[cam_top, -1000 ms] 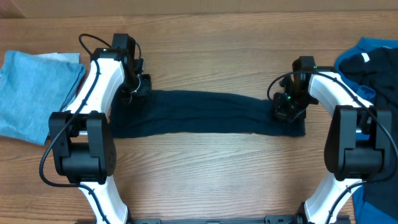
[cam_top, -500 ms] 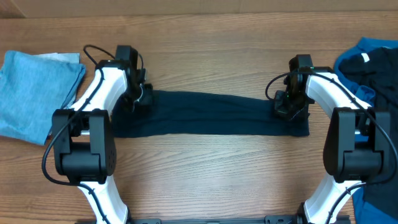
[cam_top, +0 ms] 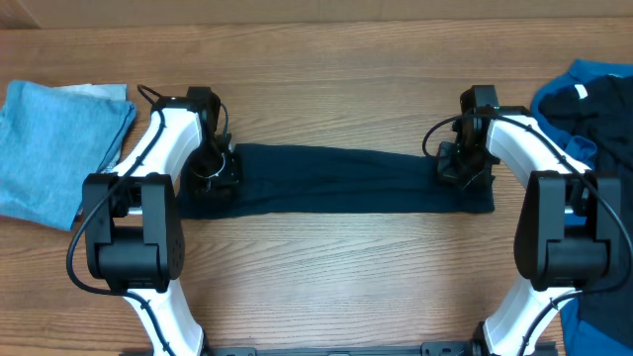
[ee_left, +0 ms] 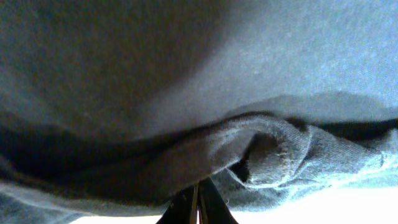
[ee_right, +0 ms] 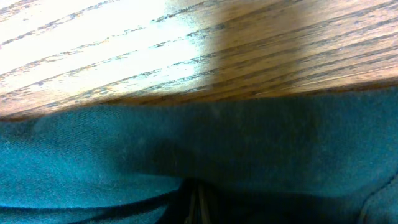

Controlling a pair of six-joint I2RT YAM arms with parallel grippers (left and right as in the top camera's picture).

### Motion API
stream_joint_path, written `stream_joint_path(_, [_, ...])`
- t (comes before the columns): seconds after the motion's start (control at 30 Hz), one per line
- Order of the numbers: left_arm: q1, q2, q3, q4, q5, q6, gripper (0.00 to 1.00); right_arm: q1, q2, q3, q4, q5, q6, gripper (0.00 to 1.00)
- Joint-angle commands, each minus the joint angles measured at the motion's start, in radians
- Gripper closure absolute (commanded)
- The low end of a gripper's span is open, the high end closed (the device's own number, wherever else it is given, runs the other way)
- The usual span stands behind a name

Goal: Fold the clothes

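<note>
Two closed grippers pinch opposite ends of the navy garment (cam_top: 336, 180), which lies as a long, flat, near-black band stretched left to right across the middle of the wooden table (cam_top: 326, 267). The left gripper (cam_top: 213, 170) nips a bunched fold at the band's left end, fingertips (ee_left: 184, 211) meeting on the cloth. The right gripper (cam_top: 463, 170) clamps the right end. Both arms reach in from the sides, wrists bent down. A light blue cloth (cam_top: 54, 148) lies far left, a blue pile (cam_top: 593, 89) far right.
</note>
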Motion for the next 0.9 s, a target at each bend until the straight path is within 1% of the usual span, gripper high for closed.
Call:
stream_joint_path(0.0, [0.003, 0.005, -0.003, 0.014, -0.079, 0.004, 0.95, -0.008, 0.015, 0.072, -0.030, 0.065, -0.005, 0.96])
stream_joint_path(0.03, [0.003, 0.005, -0.003, 0.021, -0.089, 0.004, 0.95, -0.008, 0.014, 0.114, -0.053, 0.064, -0.005, 0.96])
stream_joint_path(0.1, [0.003, 0.005, -0.003, 0.034, -0.089, -0.005, 0.94, -0.005, 0.011, 0.266, -0.138, 0.039, -0.014, 0.96])
stream_joint_path(0.17, [0.002, 0.005, -0.003, 0.033, -0.088, -0.007, 0.94, 0.006, 0.011, 0.362, -0.194, -0.023, -0.062, 0.96])
stream_joint_path(0.2, [0.002, 0.005, -0.003, 0.033, -0.087, -0.007, 0.95, 0.017, 0.011, 0.402, -0.228, -0.106, -0.125, 0.96])
stream_joint_path(0.23, [0.002, 0.005, -0.003, 0.034, -0.085, -0.007, 0.95, 0.024, 0.011, 0.415, -0.244, -0.163, -0.169, 0.96])
stream_joint_path(0.3, [0.002, 0.005, -0.003, 0.042, -0.085, -0.008, 0.95, 0.057, 0.011, 0.419, -0.293, -0.330, -0.312, 0.96])
stream_joint_path(0.33, [0.002, 0.005, -0.003, 0.047, -0.084, -0.008, 0.94, 0.089, 0.013, 0.413, -0.327, -0.378, -0.390, 0.96])
stream_joint_path(0.37, [0.002, 0.005, -0.003, 0.056, -0.084, -0.012, 0.94, 0.128, 0.013, 0.399, -0.338, -0.377, -0.438, 0.96])
stream_joint_path(0.43, [-0.001, 0.005, -0.003, 0.069, -0.058, -0.015, 0.96, 0.198, 0.013, 0.355, -0.325, -0.376, -0.505, 0.96])
stream_joint_path(0.5, [-0.001, 0.005, -0.003, 0.080, -0.036, -0.015, 0.96, 0.254, 0.013, 0.309, -0.260, -0.325, -0.505, 0.96])
stream_joint_path(0.57, [-0.001, 0.005, -0.003, 0.083, -0.035, -0.015, 0.96, 0.278, 0.013, 0.264, -0.191, -0.276, -0.504, 0.96])
stream_joint_path(0.63, [-0.001, 0.005, -0.003, 0.083, -0.035, -0.015, 0.96, 0.285, 0.015, 0.184, -0.100, -0.271, -0.502, 0.96])
stream_joint_path(0.7, [-0.001, 0.005, -0.003, 0.083, -0.035, -0.015, 0.96, 0.285, 0.015, 0.124, -0.043, -0.271, -0.502, 0.96])
stream_joint_path(0.87, [-0.001, 0.005, -0.003, 0.092, -0.035, -0.015, 0.95, 0.285, 0.017, 0.048, 0.022, -0.270, -0.492, 0.96])
